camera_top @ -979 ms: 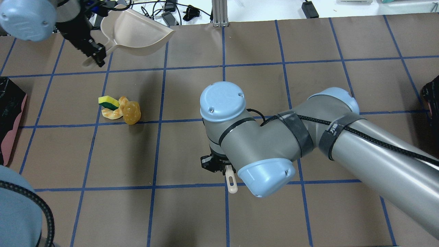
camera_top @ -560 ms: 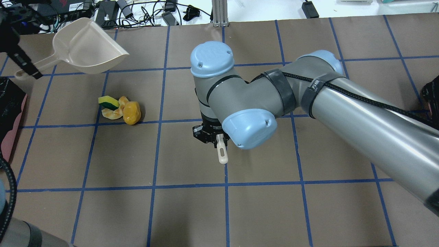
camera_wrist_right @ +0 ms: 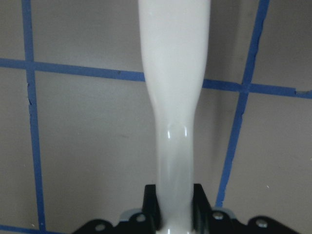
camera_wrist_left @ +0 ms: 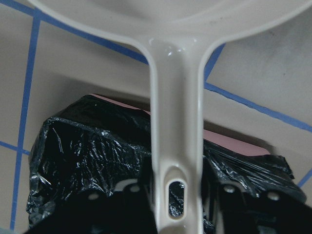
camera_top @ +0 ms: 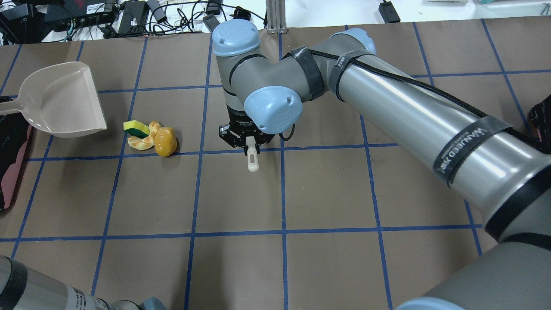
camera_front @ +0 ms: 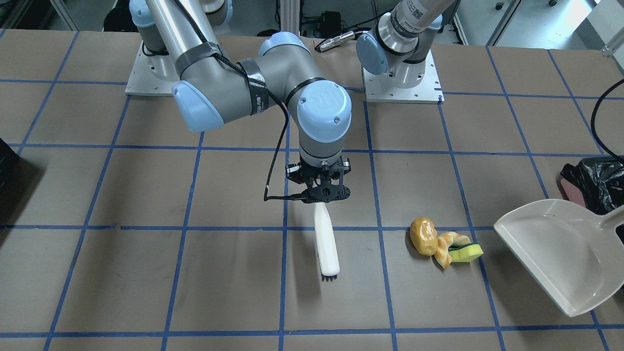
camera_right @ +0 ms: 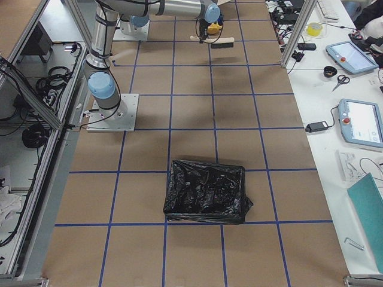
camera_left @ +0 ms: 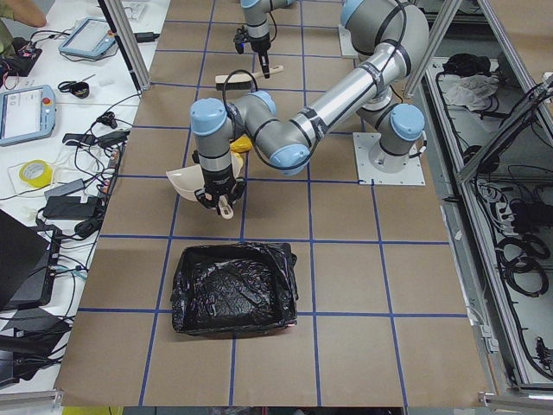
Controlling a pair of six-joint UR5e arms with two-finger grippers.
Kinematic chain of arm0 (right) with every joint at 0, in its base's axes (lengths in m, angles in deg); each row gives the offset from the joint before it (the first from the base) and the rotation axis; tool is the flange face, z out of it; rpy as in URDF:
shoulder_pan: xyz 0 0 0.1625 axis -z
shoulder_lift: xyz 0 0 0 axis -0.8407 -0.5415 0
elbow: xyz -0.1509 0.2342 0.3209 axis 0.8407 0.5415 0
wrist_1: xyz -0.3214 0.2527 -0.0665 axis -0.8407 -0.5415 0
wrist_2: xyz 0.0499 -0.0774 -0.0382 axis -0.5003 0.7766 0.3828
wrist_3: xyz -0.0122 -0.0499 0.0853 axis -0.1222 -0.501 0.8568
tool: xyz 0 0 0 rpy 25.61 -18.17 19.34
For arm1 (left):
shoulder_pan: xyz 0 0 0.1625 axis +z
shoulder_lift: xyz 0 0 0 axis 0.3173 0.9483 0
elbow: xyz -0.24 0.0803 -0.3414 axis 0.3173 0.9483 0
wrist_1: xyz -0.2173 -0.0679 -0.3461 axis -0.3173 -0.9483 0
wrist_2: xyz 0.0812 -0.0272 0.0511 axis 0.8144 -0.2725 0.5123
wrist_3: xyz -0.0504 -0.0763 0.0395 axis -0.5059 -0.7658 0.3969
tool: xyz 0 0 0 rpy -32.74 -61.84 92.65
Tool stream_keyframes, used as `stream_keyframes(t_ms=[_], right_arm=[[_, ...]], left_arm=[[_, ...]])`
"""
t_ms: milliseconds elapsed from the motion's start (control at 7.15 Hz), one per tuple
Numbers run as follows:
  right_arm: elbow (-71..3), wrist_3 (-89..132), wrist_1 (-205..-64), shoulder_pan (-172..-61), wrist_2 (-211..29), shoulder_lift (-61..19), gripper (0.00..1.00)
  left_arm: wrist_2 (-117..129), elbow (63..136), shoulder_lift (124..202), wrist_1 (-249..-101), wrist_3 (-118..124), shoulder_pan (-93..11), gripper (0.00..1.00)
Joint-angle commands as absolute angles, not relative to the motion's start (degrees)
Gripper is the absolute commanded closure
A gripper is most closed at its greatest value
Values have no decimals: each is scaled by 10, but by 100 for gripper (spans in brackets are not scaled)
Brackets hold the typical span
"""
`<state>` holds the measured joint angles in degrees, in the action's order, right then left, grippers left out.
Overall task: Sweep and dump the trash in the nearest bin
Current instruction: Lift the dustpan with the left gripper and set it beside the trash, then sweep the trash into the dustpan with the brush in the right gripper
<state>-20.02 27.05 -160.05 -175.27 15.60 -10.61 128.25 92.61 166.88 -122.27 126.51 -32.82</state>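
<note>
The trash lies in one cluster: a glossy potato-like lump [camera_top: 165, 141], a tan curled pastry [camera_top: 143, 141] and a yellow-green wedge [camera_top: 135, 127]. It also shows in the front view, where the lump [camera_front: 423, 236] is on the left. My left gripper [camera_wrist_left: 175, 195] is shut on the handle of the white dustpan [camera_top: 60, 101]. The pan is held in the air just left of the trash, its mouth facing it. My right gripper [camera_top: 246, 140] is shut on the white brush [camera_front: 325, 239], right of the trash, bristles pointing away from me. The pink-sided bin [camera_top: 13, 142] with its black bag is beside the dustpan.
A plain dark container [camera_top: 542, 116] sits at the table's right edge. Cables and power bricks [camera_top: 142, 13] lie beyond the far edge. My right arm's elbow and forearm [camera_top: 409, 116] span the right half of the table.
My left arm swung the dustpan left and toward me, still in the air beside the trash. My right arm carried the brush away from me and leftward, closer to the trash. The trash stayed put.
</note>
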Motion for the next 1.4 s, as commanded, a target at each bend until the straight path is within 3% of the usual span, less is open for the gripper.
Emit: stream_keyframes(t_ms=[0, 420, 1259], right_arm=[[-153, 327, -1600, -1766, 126, -66, 100], [-88, 425, -1601, -1811, 120, -9, 100], [20, 545, -1605, -1850, 88, 91, 100]], left_arm=[[1283, 957, 1698, -1160, 1379, -324, 100], [1282, 966, 1712, -1167, 1497, -326, 100], [1287, 988, 1730, -1135, 1461, -342, 100]])
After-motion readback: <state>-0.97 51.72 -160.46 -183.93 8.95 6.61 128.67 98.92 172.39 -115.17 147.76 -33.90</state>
